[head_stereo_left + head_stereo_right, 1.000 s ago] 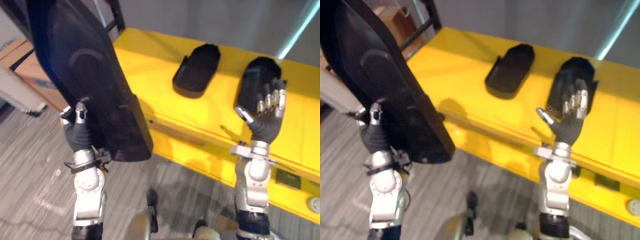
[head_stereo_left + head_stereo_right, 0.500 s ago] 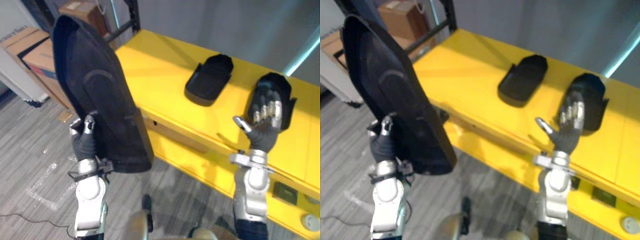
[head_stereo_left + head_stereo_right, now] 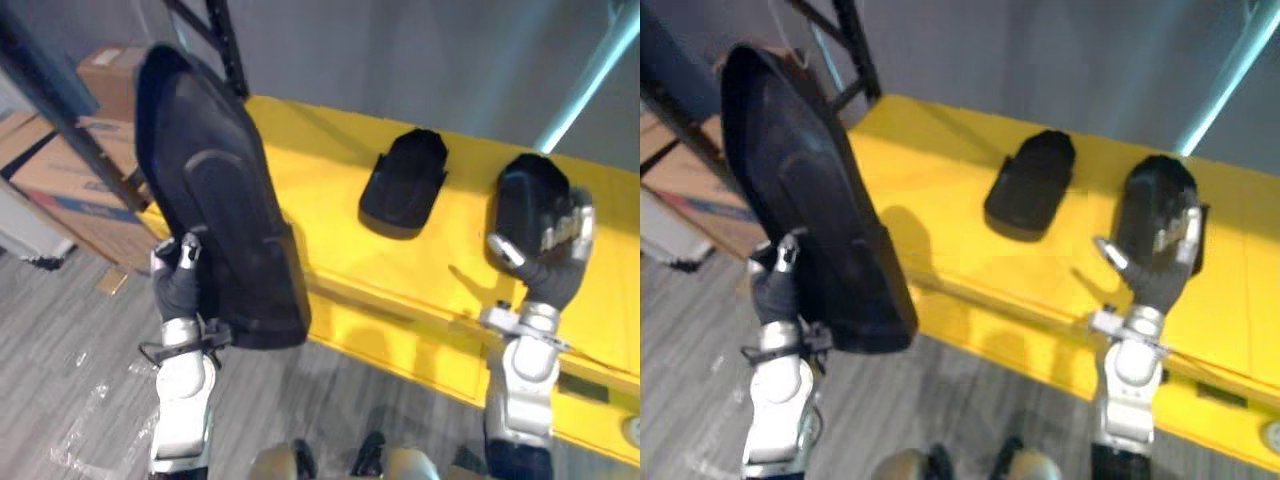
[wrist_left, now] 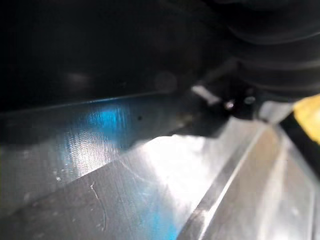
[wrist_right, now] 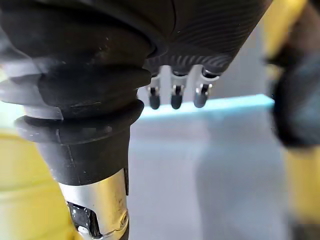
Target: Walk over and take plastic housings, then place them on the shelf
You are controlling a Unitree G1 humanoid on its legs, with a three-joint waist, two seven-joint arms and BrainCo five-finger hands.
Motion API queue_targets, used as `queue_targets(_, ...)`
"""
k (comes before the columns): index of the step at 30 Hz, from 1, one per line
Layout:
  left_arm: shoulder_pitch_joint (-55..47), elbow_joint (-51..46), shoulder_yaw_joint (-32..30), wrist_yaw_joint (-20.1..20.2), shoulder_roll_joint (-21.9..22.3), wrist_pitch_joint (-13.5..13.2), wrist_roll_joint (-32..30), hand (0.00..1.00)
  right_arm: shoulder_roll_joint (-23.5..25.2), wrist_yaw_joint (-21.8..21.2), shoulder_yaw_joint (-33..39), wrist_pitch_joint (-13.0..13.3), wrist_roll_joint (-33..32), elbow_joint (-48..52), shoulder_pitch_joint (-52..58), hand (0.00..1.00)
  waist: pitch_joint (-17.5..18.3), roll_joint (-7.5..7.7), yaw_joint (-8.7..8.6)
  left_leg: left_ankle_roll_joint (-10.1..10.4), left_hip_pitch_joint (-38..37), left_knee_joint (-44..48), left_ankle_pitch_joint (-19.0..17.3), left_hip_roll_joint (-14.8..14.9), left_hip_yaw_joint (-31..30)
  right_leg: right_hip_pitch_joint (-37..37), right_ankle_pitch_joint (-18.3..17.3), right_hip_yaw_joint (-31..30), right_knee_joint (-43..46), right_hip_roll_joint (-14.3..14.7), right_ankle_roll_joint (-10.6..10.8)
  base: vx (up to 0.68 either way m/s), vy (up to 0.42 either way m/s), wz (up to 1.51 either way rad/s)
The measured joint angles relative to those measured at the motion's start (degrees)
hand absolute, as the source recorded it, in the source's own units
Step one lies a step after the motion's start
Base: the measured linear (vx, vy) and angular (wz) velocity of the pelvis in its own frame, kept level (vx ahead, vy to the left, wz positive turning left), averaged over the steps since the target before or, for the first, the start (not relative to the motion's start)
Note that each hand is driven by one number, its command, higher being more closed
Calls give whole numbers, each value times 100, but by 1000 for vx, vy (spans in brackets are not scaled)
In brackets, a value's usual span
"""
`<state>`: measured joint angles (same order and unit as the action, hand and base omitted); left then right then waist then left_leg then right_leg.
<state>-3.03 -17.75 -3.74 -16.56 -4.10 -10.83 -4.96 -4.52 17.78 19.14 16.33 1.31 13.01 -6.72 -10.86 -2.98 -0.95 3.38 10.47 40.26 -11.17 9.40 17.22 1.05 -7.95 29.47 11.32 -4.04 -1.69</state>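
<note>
Left eye view has the large housing (image 3: 215,220) standing almost upright in the left half of the frame, carried by the left hand (image 3: 178,285), which is clamped on its lower edge. The thumb lies on the near face and the rest of the grip is hidden behind the shell. Two smaller ones lie on the yellow shelf (image 3: 320,180): the middle housing (image 3: 405,185) at upper centre and the right housing (image 3: 525,195) at upper right. The right hand (image 3: 548,265) is raised in front of that one, fingers loosely spread and holding nothing.

These shells look like stiff moulded plastic, probably light for their size, with smooth faces that could slip. The large one is long and gripped low, so it will likely lever against the wrist; a rim or raised lip seems the safest hold.

The right hand covers the right housing's near end from view but does not touch it. Left wrist view gives little beyond a dark surface and glare. A dark rack upright (image 3: 218,45) crosses the upper left, its yellow shelf in view.
</note>
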Motion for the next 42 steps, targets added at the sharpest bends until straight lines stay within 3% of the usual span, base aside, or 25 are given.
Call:
queue_targets(1,47,40,-1,-8,-1,-4,8,100,-107,114,121,20,27,15,-115,0,5,-25,16,174,210,684,78,21,-335,212,27,-203,-119,-2,44,236,139,-93)
queue_targets(3,131,69,-5,-41,-17,-22,7,100,-212,247,333,46,27,20,-198,0,26,-98,23,161,460,1057,-85,105,-739,315,78,-521,-194,-70,126,230,213,-96)
queue_targets(5,278,146,-10,-45,-21,-24,7,100,-206,363,490,56,23,19,-185,0,-21,-94,4,49,591,550,-156,298,-1116,296,162,-958,-195,-264,263,197,334,-94)
queue_targets(9,323,192,-17,-74,-26,-83,13,100,-234,433,503,76,26,21,-107,0,-2,-124,-3,181,561,-1045,-34,586,-2309,21,330,-1618,-90,-668,574,146,504,-95)
queue_targets(10,313,190,-17,-90,-26,-87,18,100,-237,477,570,77,26,28,7,0,72,-239,-4,195,540,-1456,341,678,-2699,-113,344,-1813,-10,-759,829,131,654,-84)
queue_targets(11,320,193,-15,-138,-60,-93,55,100,-193,495,675,82,24,75,150,0,92,-261,-5,972,520,-1384,93,574,-2966,-209,242,-2024,101,-897,1169,134,672,-61)
queue_targets(12,357,205,-3,-150,-106,-88,65,100,-117,495,781,71,25,147,261,0,69,-221,-84,1110,548,-1241,-250,480,-2938,-210,255,-2058,125,-1030,1294,130,781,-16)
queue_targets(13,438,219,2,-190,-322,-76,65,100,221,487,899,66,27,275,469,0,-63,125,-164,1008,623,-884,-448,101,-2870,-205,357,-2173,162,-1415,1416,50,747,-1)
queue_targets(14,420,245,14,-254,-527,-69,68,100,494,470,896,-4,88,493,657,0,-65,265,-148,828,722,-543,-566,-85,-2664,-249,728,-2250,66,-1578,1553,10,724,-18)
queue_targets(15,421,243,-15,-290,-578,-69,80,100,577,471,873,-19,138,629,716,0,-69,270,-118,754,774,-361,-646,-91,-2535,-291,950,-2329,12,-1591,1528,-79,593,-86)
queue_targets(16,416,185,-62,-371,-658,-72,113,100,667,485,754,-31,231,828,757,0,-72,269,53,609,841,-97,-747,19,-2067,-497,1479,-2528,-123,-1600,1394,-100,472,-131)
queue_targets(17,382,72,-95,-425,-659,-75,116,100,706,479,613,-31,284,913,753,0,-63,262,139,452,886,-19,-780,112,-1614,-585,2241,-2442,-600,-1602,1106,-174,551,-141)
queue_targets(18,358,21,-114,-439,-640,-86,108,100,723,478,583,-31,294,917,748,0,-47,222,162,272,858,-148,-825,179,-1435,-583,2556,-2381,-862,-1589,1020,-194,419,-87)
queue_targets(19,401,39,-120,-435,-616,-123,75,100,795,486,603,-36,301,923,778,0,-61,194,24,82,889,-337,-840,174,-1276,-684,2129,-2325,-460,-1528,1208,-212,412,-51)
queue_targets(20,335,85,-239,-435,-575,-123,47,100,849,482,651,-56,360,890,797,0,-60,199,26,-1,797,-541,-730,134,-1087,-764,1423,-2342,175,-1411,1244,-140,260,-40)
queue_targets(22,185,84,-518,-445,-480,-125,45,100,859,482,818,-51,408,892,779,0,-33,239,42,-44,619,-816,-601,6,-877,-556,818,-2298,504,-1293,1429,-90,185,-53)
queue_targets(23,87,25,-797,-468,-374,-120,44,100,856,470,983,-49,407,887,749,0,-12,274,68,-19,539,-1020,-520,-119,-729,-279,597,-2045,176,-1255,1358,-95,111,-53)
queue_targets(25,8,-173,-1140,-470,-321,-118,27,100,862,459,1095,-56,409,848,773,0,5,331,120,7,610,-1052,-488,-140,-532,-152,588,-1849,-412,-1204,1315,-112,-1,-49)
queue_targets(27,-90,-336,-1267,-462,-190,-117,-38,100,862,441,1215,-123,409,785,820,0,9,249,92,67,717,-1016,-453,-83,-511,-70,586,-1819,-798,-1122,1320,-84,-88,-22)
queue_targets(30,-316,-603,-1305,-294,20,-107,-245,100,863,277,1316,-193,407,602,836,0,72,137,17,182,688,-1062,-328,131,-512,-66,671,-1840,-904,-880,1374,-30,-129,-15)
queue_targets(34,-233,-605,-1385,-31,-53,70,-293,100,842,80,1387,-219,412,604,902,0,89,135,-45,265,389,-1369,-211,174,-486,84,714,-1836,-908,-808,1312,44,-73,-3)
queue_targets(39,270,-262,-1525,275,-926,350,-299,100,843,-182,1412,-262,411,224,1182,0,154,191,-135,298,190,-1755,-3,110,-434,99,753,-1839,-938,-819,1259,54,-22,2)
queue_targets(42,783,322,-1536,380,-1359,478,-295,100,911,-214,1564,-282,237,-1046,1471,0,265,235,-176,334,33,-2009,94,83,-382,111,763,-1852,-938,-821,1244,45,-12,-3)
